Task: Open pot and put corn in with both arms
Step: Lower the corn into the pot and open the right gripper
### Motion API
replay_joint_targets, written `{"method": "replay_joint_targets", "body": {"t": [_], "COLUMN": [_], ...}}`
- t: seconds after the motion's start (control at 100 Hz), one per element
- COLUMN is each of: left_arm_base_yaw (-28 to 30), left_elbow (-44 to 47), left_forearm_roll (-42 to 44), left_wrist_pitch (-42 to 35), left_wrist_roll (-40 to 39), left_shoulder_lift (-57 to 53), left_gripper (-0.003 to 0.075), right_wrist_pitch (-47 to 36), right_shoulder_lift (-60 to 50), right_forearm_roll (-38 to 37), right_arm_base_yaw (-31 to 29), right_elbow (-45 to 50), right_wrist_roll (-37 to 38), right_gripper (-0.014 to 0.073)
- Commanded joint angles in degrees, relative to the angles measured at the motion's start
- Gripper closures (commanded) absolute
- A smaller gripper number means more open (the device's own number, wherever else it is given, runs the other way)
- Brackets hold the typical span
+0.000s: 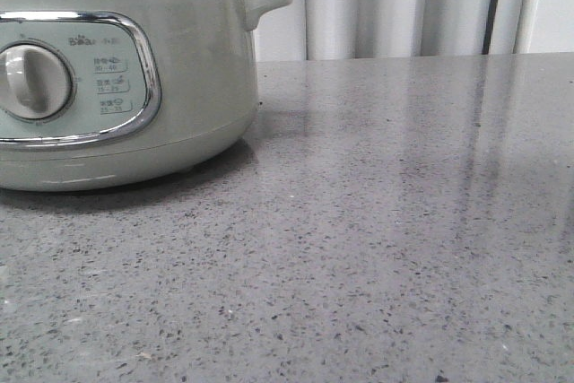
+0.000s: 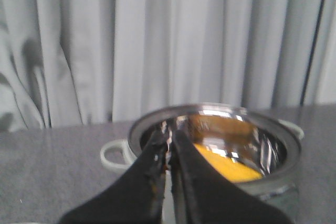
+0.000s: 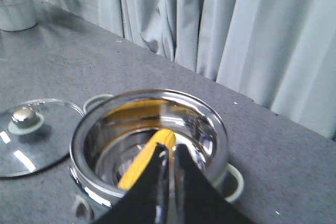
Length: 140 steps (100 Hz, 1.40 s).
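Yellow corn (image 3: 144,162) lies inside the open pot (image 3: 149,145), below both grippers (image 2: 169,153) (image 3: 169,163), whose fingers are pressed together.

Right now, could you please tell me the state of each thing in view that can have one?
Pale grey-green electric pot with steel rim: open, lid off, upright on the table.
Bright yellow corn cob: lying inside the pot.
Round glass lid with a pale knob: off, flat on the table beside the pot.
Black left gripper: shut, empty, above the pot.
Black right gripper: shut, empty, above the pot.
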Motion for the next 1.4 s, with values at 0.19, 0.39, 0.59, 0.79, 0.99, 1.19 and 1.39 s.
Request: {"method": "replay_joint_targets", "body": {"t": [0.19, 0.39, 0.59, 0.79, 0.99, 1.19, 1.39], "left_arm_base_yaw": [-0.35, -0.35, -0.35, -0.35, -0.35, -0.77, -2.14], "left_elbow": [-0.20, 3.30, 4.38, 4.38, 4.69, 9.45, 18.89], "left_forearm_roll": [-1.82, -6.55, -7.45, -7.45, -7.45, -1.64, 9.93], "left_wrist_pitch": [4.24, 0.31, 1.65, 1.54, 1.25, 0.79, -9.97], "left_wrist_roll": [-0.06, -0.06, -0.06, -0.06, -0.06, -0.06, -0.06], "left_shoulder_lift": [0.80, 0.80, 0.80, 0.80, 0.80, -0.52, -6.19], "left_gripper": [0.0741, 0.0741, 0.0741, 0.0741, 0.0741, 0.0741, 0.0741], "right_wrist_pitch": [-7.84, -7.84, -7.84, -7.96, -7.96, -7.96, -7.96], "right_shoulder_lift": [-28.18, -42.94, -49.18, -49.69, -49.69, -49.69, -49.69], "right_forearm_roll": [-9.90, -12.57, -13.12, -13.12, -13.12, -13.12, -13.12], "right_arm_base_yaw": [-0.06, -0.06, -0.06, -0.06, -0.06, -0.06, -0.06], "right_elbow": [25.02, 34.67, 35.59, 35.59, 35.59, 35.59, 35.59], "right_wrist_roll": [-0.23, -0.23, -0.23, -0.23, -0.23, -0.23, -0.23], "right_gripper": [0.0643, 0.0643, 0.0643, 0.0643, 0.0643, 0.0643, 0.0643]}}
